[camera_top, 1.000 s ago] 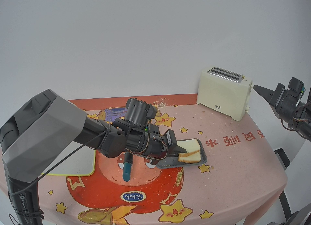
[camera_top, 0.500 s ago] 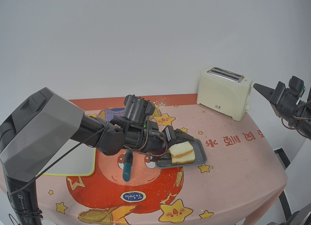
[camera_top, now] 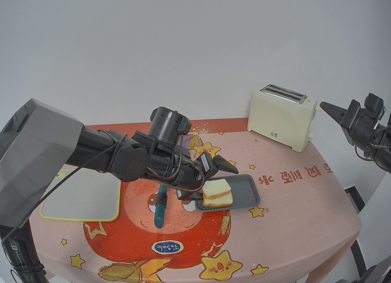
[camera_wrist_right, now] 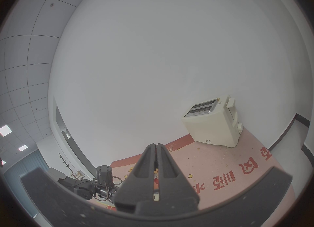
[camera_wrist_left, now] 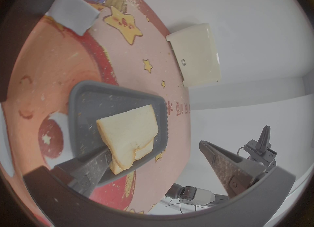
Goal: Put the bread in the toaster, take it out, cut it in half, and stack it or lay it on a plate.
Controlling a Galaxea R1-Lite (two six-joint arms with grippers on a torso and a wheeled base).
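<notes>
The left gripper (camera_wrist_left: 154, 148) is seen from its own wrist, jaws spread wide. One dark finger (camera_wrist_left: 95, 167) lies low over a grey tray (camera_wrist_left: 88, 106), and its tip touches the edge of two pale bread halves (camera_wrist_left: 129, 129). The halves are stacked in the tray, the upper one slightly offset. The other finger (camera_wrist_left: 225, 165) sits well apart, above the worktop (camera_wrist_left: 176, 83) by the tray's back edge. The tray rests on a pink and red tablecloth (camera_wrist_left: 49, 61) printed with yellow stars and dotted with crumbs. A cream toaster (camera_wrist_left: 196, 54) stands farther off, near a white wall. The right gripper (camera_wrist_left: 267, 129) shows small in the distance.
</notes>
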